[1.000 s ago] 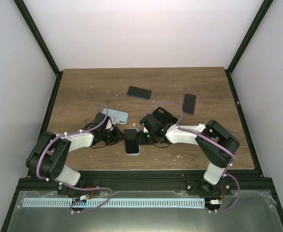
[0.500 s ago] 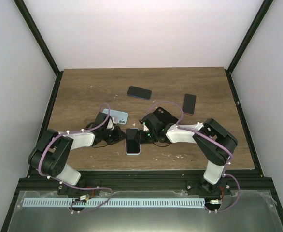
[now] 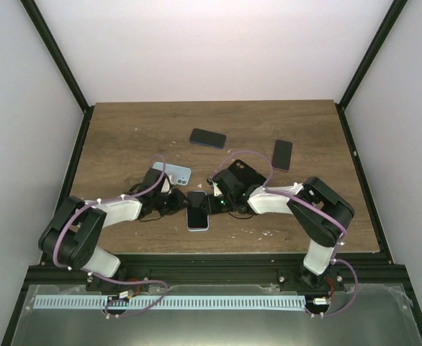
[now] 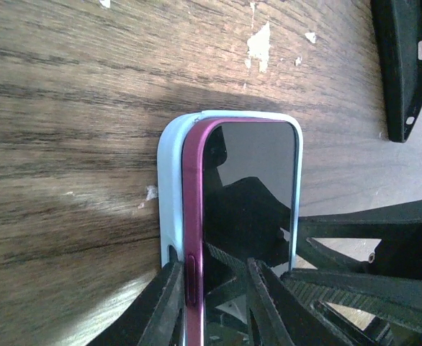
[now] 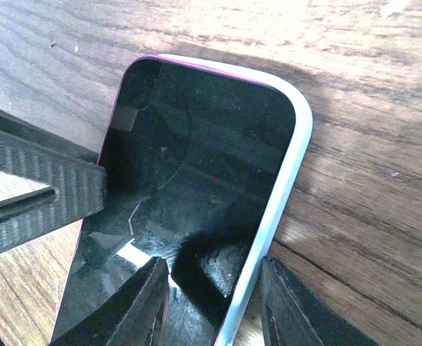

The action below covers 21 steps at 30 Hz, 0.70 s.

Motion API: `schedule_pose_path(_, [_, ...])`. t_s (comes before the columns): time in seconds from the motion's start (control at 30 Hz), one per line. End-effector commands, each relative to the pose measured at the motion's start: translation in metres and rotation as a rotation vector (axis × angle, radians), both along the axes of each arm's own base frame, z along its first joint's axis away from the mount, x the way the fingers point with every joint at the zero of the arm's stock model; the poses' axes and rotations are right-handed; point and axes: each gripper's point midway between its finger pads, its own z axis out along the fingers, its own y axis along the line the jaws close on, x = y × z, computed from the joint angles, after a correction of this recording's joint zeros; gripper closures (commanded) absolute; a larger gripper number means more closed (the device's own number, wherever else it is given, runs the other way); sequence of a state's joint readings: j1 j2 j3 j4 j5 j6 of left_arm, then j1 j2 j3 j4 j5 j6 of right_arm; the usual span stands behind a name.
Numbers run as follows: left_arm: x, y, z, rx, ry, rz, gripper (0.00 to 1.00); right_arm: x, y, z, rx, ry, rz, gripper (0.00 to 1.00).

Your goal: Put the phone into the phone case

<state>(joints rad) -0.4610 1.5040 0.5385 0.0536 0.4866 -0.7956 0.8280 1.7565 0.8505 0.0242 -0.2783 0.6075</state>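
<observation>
Nearest of all, phone (image 3: 197,210): flat on the table (image 3: 124,137), dark glass up, long axis running near to far. It sits in the case, right edge down inside, magenta left edge with its side button riding above the case wall.
case (image 4: 168,187): pale blue, under and around the phone; its rim shows along the phone's far end and both long sides.
left gripper (image 4: 211,306): at the phone's left side, toward its far end; jaws a narrow way apart, one finger (image 4: 160,310) outside the case wall, the other over the glass. Whether they pinch the raised edge, I cannot tell.
right gripper (image 5: 214,310): at the phone's right side; jaws narrowly parted, one finger (image 5: 139,306) over the screen, the other past the case rim above the wood. Pinching or only resting, I cannot tell.
table: dark wood grain, with pale chipped specks just beyond the phone's far end.
blue handset (image 3: 172,171): beyond the phone to the left, near it, back up.
black shell (image 4: 402,65): beyond the phone to the right, partly under the right arm (image 3: 283,198).
black handset (image 3: 282,154): well off to the phone's far right.
dark handset (image 3: 207,138): farthest, straight beyond the phone, lying aslant.
</observation>
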Motion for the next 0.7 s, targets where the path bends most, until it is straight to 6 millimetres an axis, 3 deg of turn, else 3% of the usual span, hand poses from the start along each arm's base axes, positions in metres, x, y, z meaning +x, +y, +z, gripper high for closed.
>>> schedule_pose_path(0.0, [-0.002,0.003,0.010,0.028,-0.036,-0.002,0.74,0.006,-0.002,0.001,-0.021,-0.049,-0.015,0.64])
schedule_pose_path(0.2, [0.004,0.008,0.017,0.064,-0.070,0.010,0.77,0.007,-0.007,-0.002,-0.036,-0.040,-0.041,0.66])
schedule_pose_path(0.43, [0.002,0.002,0.005,0.050,-0.028,-0.016,0.90,0.007,-0.004,-0.001,-0.024,-0.036,-0.035,0.67])
schedule_pose_path(0.67, [-0.011,0.001,-0.022,0.050,0.041,-0.008,1.00,-0.002,0.000,-0.010,0.011,0.008,-0.020,0.67])
